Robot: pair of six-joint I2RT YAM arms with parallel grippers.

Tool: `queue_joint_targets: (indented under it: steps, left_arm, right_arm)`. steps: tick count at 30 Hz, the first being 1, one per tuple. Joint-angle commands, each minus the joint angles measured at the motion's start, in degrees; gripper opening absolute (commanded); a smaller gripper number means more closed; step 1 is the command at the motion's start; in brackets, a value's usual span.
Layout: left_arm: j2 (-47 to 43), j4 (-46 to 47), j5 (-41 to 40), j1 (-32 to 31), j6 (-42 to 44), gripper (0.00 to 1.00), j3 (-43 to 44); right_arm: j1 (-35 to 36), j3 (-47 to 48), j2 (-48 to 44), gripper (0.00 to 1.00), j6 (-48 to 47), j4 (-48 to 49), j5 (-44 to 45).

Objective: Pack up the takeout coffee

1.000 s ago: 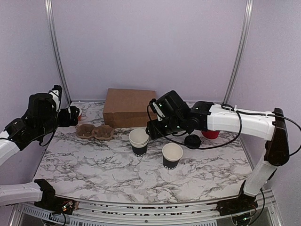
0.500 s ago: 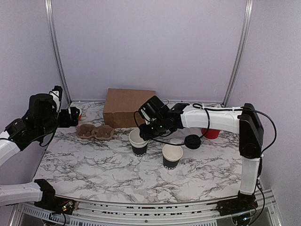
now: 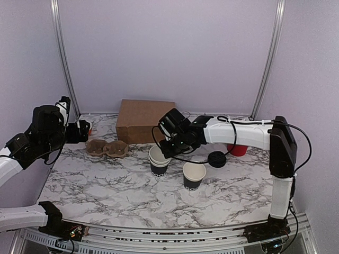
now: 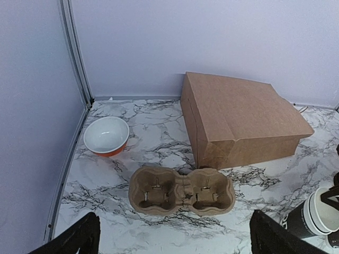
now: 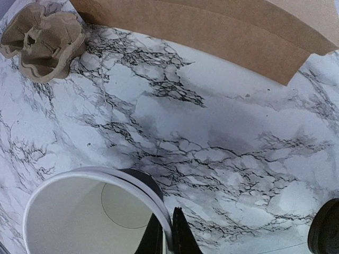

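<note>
Right now your right fingers (image 5: 177, 235) are closed down on the white rim of the stack of cups (image 3: 158, 161), one finger inside the top cup and one outside. The stack stands on the desk (image 3: 106, 185). The single cup (image 3: 194, 174) you are meant to pack stands upright and uncovered on the desk, just beside those fingers on the near right, touched by nothing. Its round black lid (image 3: 216, 159) lies flat on the desk, near the cup and apart from it. Your left fingers (image 3: 80, 131) are spread wide and hold nothing. Ahead of them sit a cardboard cup carrier (image 4: 181, 190), a brown paper bag (image 4: 238, 119) and an orange bowl (image 4: 106, 135).
</note>
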Motion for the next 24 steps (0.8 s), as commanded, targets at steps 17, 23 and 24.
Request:
queue_joint_targets:
  steps: [17,23,24]
  left_arm:
    - [-0.46,0.22,0.35,0.26,0.25,0.99,-0.38]
    - [-0.55,0.18,0.26,0.22,0.25,0.99,-0.38]
    - [-0.55,0.19,0.18,0.22,0.25,0.99,-0.38]
  right_arm:
    - [-28.87,10.33,-2.85,0.01,-8.35,-4.38,1.64]
    - [-33.21,23.97,8.20,0.02,-8.42,-7.04,-4.23]
    - [-33.48,25.92,9.96,0.03,-8.56,-7.89,-4.46]
